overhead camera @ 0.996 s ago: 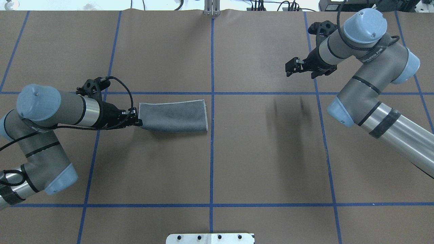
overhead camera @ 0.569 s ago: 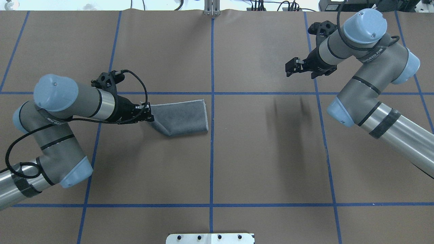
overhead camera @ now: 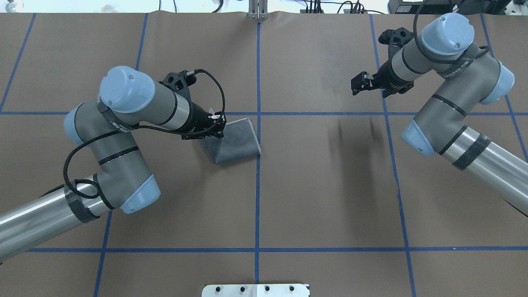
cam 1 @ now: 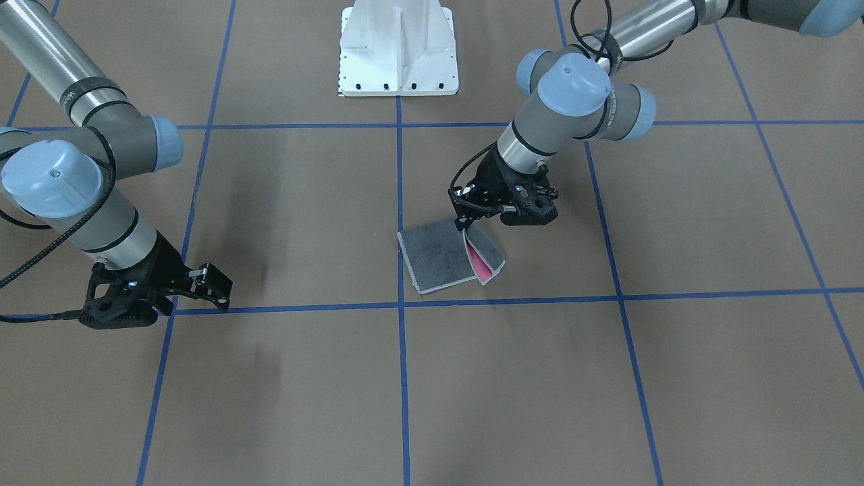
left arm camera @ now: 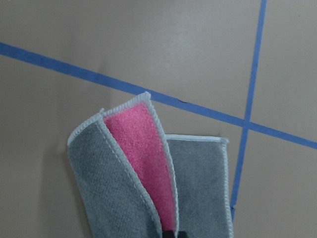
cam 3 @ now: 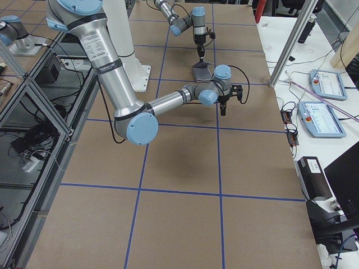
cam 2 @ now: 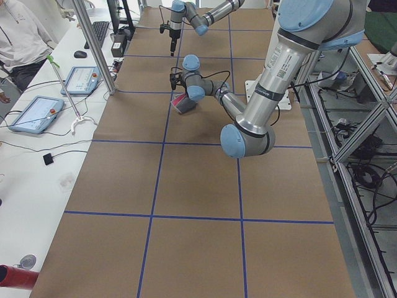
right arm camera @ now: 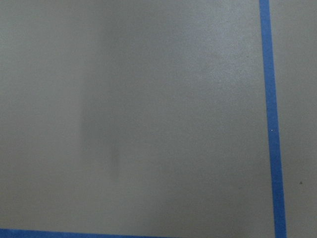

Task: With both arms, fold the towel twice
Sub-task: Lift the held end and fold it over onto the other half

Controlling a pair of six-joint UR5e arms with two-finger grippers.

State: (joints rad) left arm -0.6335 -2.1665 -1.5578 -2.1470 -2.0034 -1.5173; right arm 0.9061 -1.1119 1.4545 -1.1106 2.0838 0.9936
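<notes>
The towel [overhead camera: 237,144] lies just left of the table's centre line, dark grey face up. My left gripper [overhead camera: 218,126] is shut on its left end and holds that end lifted and curled over the rest. The fold exposes the pink face [cam 1: 478,263] between grey layers, also plain in the left wrist view on the towel [left arm camera: 143,158]. In the front-facing view the left gripper [cam 1: 466,223] hangs over the towel's near-robot edge. My right gripper [overhead camera: 358,84] hovers far off at the back right, open and holding nothing; its wrist view shows only bare table.
Blue tape lines [overhead camera: 258,185] grid the brown table. The white pedestal base [cam 1: 398,47] stands at the robot's edge. A side bench with tablets [cam 2: 37,115] and a seated person [cam 2: 18,37] runs along the far edge, beside a metal post [cam 2: 93,43].
My left arm has swung right, carrying the towel's left end up and over toward its right end, so the towel looks about three-quarters as long. The right arm has barely shifted.
</notes>
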